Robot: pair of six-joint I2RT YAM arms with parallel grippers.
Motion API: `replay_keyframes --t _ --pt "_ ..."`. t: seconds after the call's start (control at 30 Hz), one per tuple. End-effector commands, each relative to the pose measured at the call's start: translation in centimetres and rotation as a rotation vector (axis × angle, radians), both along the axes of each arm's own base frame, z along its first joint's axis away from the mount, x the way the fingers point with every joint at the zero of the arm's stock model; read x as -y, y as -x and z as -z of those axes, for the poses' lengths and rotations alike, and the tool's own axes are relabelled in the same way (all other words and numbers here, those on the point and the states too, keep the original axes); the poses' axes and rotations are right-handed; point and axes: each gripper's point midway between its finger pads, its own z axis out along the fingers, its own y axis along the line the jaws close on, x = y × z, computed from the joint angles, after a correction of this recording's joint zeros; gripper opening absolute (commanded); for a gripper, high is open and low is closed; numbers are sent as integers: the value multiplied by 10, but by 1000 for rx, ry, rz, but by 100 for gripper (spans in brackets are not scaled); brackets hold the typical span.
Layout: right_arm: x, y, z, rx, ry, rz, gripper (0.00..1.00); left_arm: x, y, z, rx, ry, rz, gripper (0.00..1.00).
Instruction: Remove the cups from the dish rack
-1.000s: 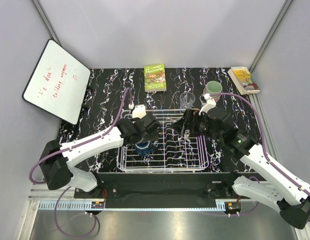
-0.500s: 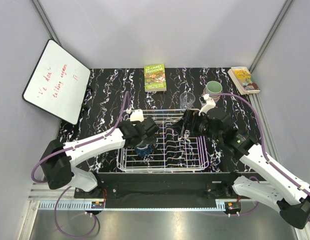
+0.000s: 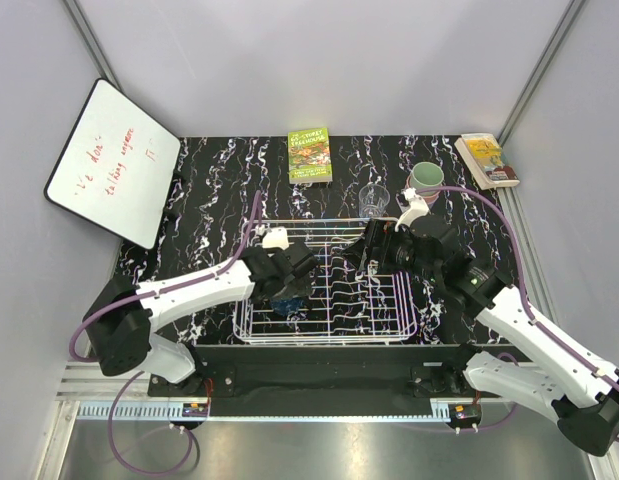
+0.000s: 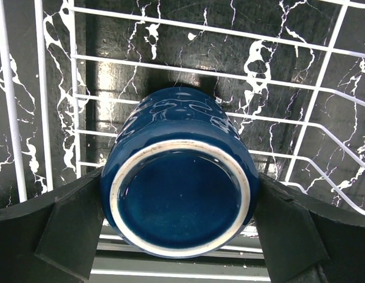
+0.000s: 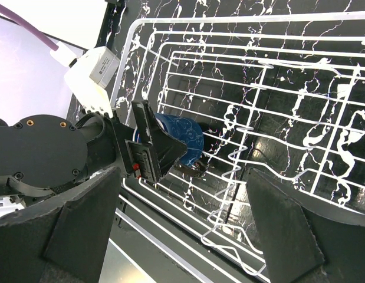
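Looking down the left wrist camera, I see the fingers of my left gripper set on either side of the dark blue cup. The pads meet its glazed wall as far as I can tell, but they have not yet closed on it. The cup shows me its unglazed foot ring, base toward the camera. It lies low in the near left part of the dish rack, with wires under and beside it. The rack itself sits close to the near edge of the table, about midway along it. My right gripper hangs over the rack's far right side with its fingers spread wide and nothing between them. Beyond the rack's far edge stands the clear glass, and the pale green cup is toward the far right corner; both are out of the rack.

My worry is the lift. The wall is smooth and rounded, and I seem set to hold it near the base, so a light squeeze could let it slide or swing and drop back onto the wires. If the mouth hooks a wire, I judge the light rack would come up or skid with it. The right arm is near enough that a careless rise could clip it.
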Motion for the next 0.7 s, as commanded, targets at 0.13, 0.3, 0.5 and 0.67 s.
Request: replay_keyframes --t 0.13,0.3,0.5,0.67 --pt "-2 -4 -6 30 -10 11 95 8 5 5 -6 35 13 52" --pt "0 -3 -8 37 -12 12 95 10 4 3 7 39 37 0" --pt "5 -5 -16 69 -5 35 95 21 -8 -38 122 77 136 0" --pt "14 -9 -33 116 10 66 95 33 -23 -112 312 197 234 0"
